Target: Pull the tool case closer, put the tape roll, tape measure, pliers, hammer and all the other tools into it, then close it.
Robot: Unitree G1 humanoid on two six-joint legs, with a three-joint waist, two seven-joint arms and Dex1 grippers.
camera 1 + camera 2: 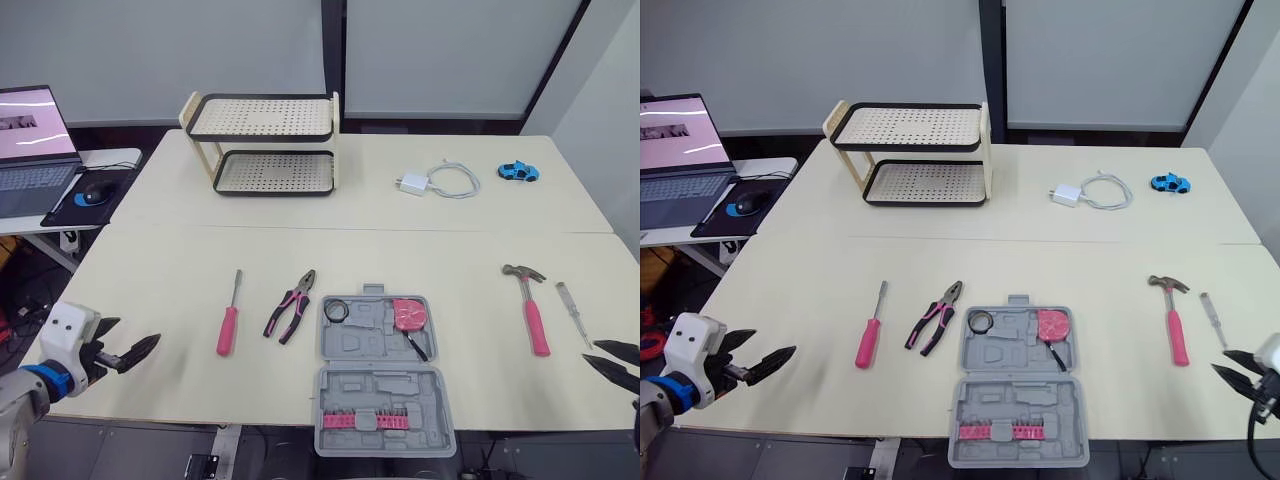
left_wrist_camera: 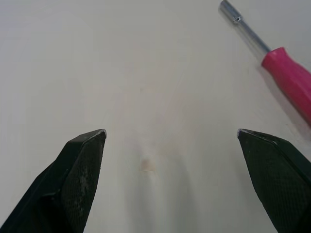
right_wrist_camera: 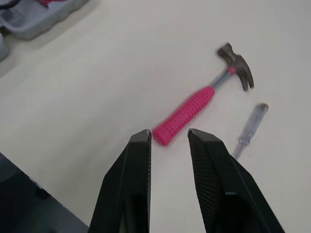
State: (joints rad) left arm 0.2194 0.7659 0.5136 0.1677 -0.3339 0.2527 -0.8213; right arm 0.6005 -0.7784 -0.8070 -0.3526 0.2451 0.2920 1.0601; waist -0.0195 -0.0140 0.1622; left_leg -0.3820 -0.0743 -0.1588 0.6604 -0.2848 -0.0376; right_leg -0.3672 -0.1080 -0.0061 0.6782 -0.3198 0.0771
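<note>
Right of the tool case [image 1: 345, 345], the stiff, head-heavy hammer [image 1: 532, 310] looks best taken by its ribbed pink handle, right gripper [image 3: 169, 132] slightly parted, left gripper [image 2: 170, 132] spread wide, both empty

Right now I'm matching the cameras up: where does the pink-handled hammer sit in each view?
Left eye view: hammer on the table, right of the open tool case.
Right eye view: hammer in the same place, right of the case.
Right wrist view: hammer just beyond the right gripper, handle end nearest its open jaws.
Left wrist view: the pink screwdriver on bare table instead.
Shared landmark: the clear-handled screwdriver beside the hammer.
</note>
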